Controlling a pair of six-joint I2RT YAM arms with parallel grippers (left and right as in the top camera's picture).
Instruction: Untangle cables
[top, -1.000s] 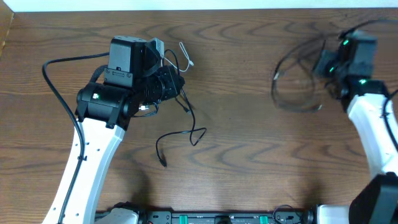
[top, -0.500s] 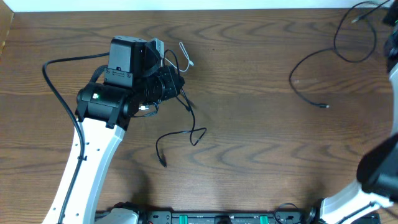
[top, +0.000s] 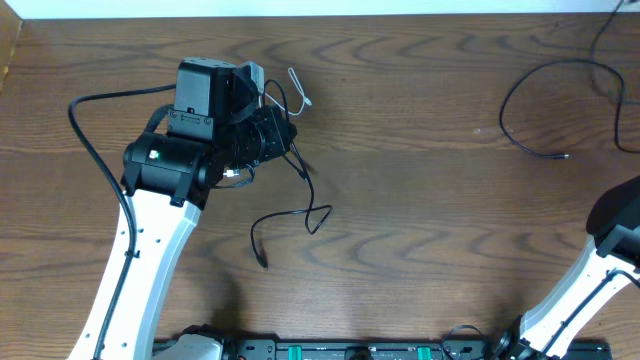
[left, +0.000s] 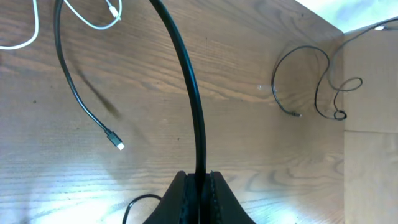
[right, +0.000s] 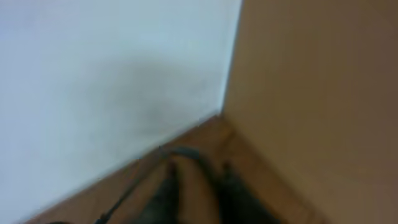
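My left gripper is shut on a black cable that rises between its jaws. From that grip the black cable trails toward the table's front and ends in a plug. A short white cable lies just beyond the left gripper. A second black cable loops at the far right, its plug free on the wood. The blurred right wrist view shows my right gripper with fingers apart, a dark cable arcing by the tips.
The right arm stands at the table's right edge, its gripper outside the overhead view. A white wall and a tan side panel meet at the far right corner. The left arm's thick wire curves at the left.
The right arm swung right and out of the overhead view, dragging the second black cable toward the far right corner. Its jaws have parted. The left arm stayed put.
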